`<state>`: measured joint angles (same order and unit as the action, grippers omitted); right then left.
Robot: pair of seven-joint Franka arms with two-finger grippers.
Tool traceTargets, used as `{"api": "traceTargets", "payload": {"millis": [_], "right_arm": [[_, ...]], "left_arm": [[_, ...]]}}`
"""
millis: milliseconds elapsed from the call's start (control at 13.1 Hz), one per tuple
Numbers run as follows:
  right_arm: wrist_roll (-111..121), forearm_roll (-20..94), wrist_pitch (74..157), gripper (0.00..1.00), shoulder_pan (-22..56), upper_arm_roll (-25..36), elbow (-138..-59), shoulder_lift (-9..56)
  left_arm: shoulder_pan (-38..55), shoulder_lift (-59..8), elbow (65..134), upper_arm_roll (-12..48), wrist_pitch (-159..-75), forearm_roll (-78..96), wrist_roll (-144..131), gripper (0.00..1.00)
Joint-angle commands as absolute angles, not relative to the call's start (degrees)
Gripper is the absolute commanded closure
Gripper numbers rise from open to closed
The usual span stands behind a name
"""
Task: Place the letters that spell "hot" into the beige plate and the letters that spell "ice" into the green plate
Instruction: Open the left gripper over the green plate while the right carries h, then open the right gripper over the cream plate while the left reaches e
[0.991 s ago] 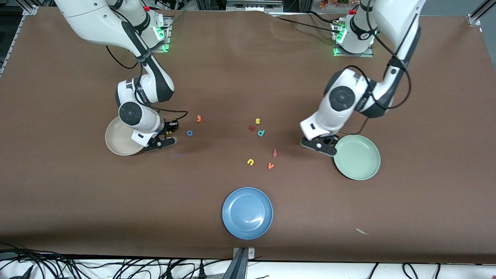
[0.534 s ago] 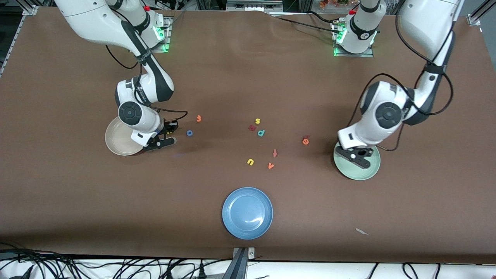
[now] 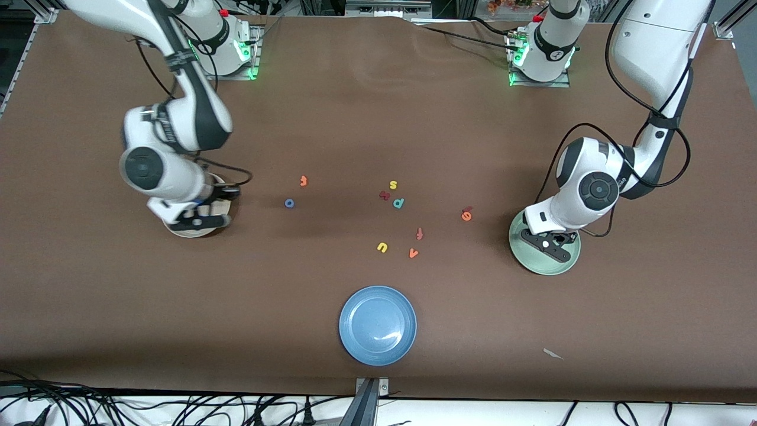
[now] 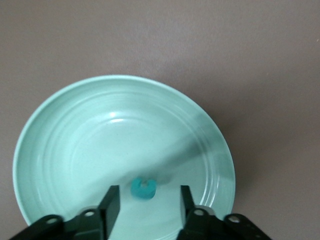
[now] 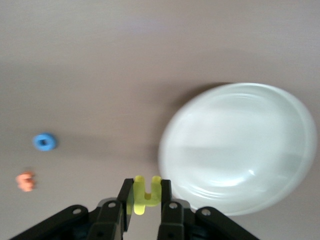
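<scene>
Over the green plate (image 3: 541,264) my left gripper (image 3: 547,243) is open. The teal c (image 4: 143,189) lies in that green plate (image 4: 95,125), free between the spread fingers of the left gripper (image 4: 145,200). My right gripper (image 3: 197,220) hangs over the beige plate (image 3: 184,232), shut on the yellow h (image 5: 146,194); that plate (image 5: 235,145) shows pale in the right wrist view. On the table lie the blue o (image 3: 289,203), the orange t (image 3: 303,181) and the orange e (image 3: 466,216), the e with a small dark maroon piece against it.
Mid-table lie a yellow s (image 3: 392,185), a maroon squiggle (image 3: 384,195), a teal d/p (image 3: 398,203), a reddish f (image 3: 419,234), a yellow u (image 3: 382,247) and an orange v (image 3: 413,253). A blue plate (image 3: 377,324) sits nearest the front camera.
The left gripper carried the c from beside the e to over the green plate and opened, dropping it in. The right gripper moved from beside the o to over the beige plate with the h.
</scene>
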<state>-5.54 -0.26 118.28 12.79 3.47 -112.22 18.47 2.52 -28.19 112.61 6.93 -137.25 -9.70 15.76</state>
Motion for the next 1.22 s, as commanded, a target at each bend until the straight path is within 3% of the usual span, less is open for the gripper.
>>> {"api": "traceTargets", "payload": {"millis": [0,152,534,762,838,915,991,1143], "right_arm": [[0.86,-0.09,118.21,1.0,11.87,9.22,-112.24,21.25],[3.24,-0.09,120.22,1.0,10.38,10.02,-112.32,25.29],[4.47,-0.26,122.61,1.0,9.41,10.11,-112.24,28.3],[4.57,-0.26,122.43,0.91,9.32,10.11,-112.24,28.3],[4.57,-0.26,122.43,0.74,9.06,10.11,-112.24,28.3],[4.57,-0.18,122.26,0.49,9.14,10.11,-112.24,28.21],[3.96,-0.18,122.26,0.22,9.14,10.11,-112.24,28.04],[3.43,0.17,122.08,0.08,9.4,9.85,-112.15,26.9]], "left_arm": [[3.69,-25.85,112.24,6.5,-136.5,-10.63,12.93,0.0],[4.65,-25.14,112.24,6.85,-135.71,-10.63,7.5,0.0],[12.46,-25.4,111.71,7.91,-135.18,-6.96,-17.79,0.0],[16.07,-28.72,111.27,8.35,-135.96,-5.1,-26.08,0.0],[16.69,-29.61,110.66,8.44,-135.97,-5.1,-27.41,0.0],[16.7,-30.05,110.65,8.44,-136.4,-5.1,-27.6,0.03],[16.79,-30.32,110.65,8.44,-137.45,-4.49,-27.68,0.18],[17.57,-31.72,110.74,8.44,-140.08,-0.81,-27.69,0.35]]}}
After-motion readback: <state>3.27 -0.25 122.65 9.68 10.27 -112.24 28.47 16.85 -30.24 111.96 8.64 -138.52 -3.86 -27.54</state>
